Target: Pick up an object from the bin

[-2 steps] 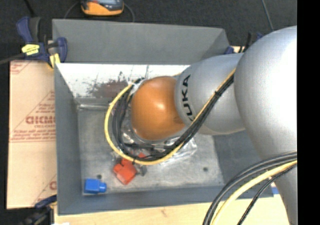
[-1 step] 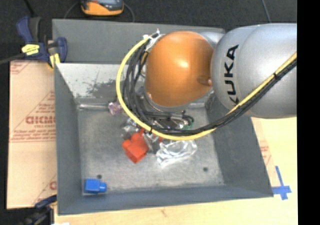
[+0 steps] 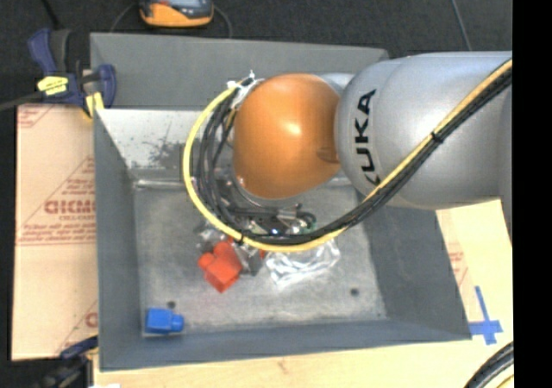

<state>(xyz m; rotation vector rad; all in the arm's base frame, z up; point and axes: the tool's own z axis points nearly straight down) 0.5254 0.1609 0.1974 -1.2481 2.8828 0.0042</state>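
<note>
1. Well, the red block [image 3: 219,268] lies on the bin floor, a bit left of ctr and toward the near wall. It sits skewed, w/ one corner pointing down in the view.
2. Its upper edge runs under the dark hardware at the wrist, so block & wrist overlap from this angle. Whether they touch, can't tell.
3. Jaws: hidden below the wrist parts, so spread, pressed together or pinching sth. – can't tell.
4. Just right of the red block is a crumpled clear plastic wrapper [image 3: 302,262], shiny, its top also tucked under the wrist. A dark bit of the tool shows between the two.
5. Well apart, in the floor's near-left corner, lies a small blue block [image 3: 163,321].
6. Above these sits the orange cover [image 3: 285,136], round & dome-like, over the middle of the floor. Yellow & black cables [image 3: 197,172] loop round its left side and beneath it.
7. The silver arm [image 3: 414,93], w/ black lettering, comes in from the view's right across the bin's right wall.
8. The bin [image 3: 112,231] is grey metal w/ sloped walls and dark scuff marks on the far-left slope.
</note>
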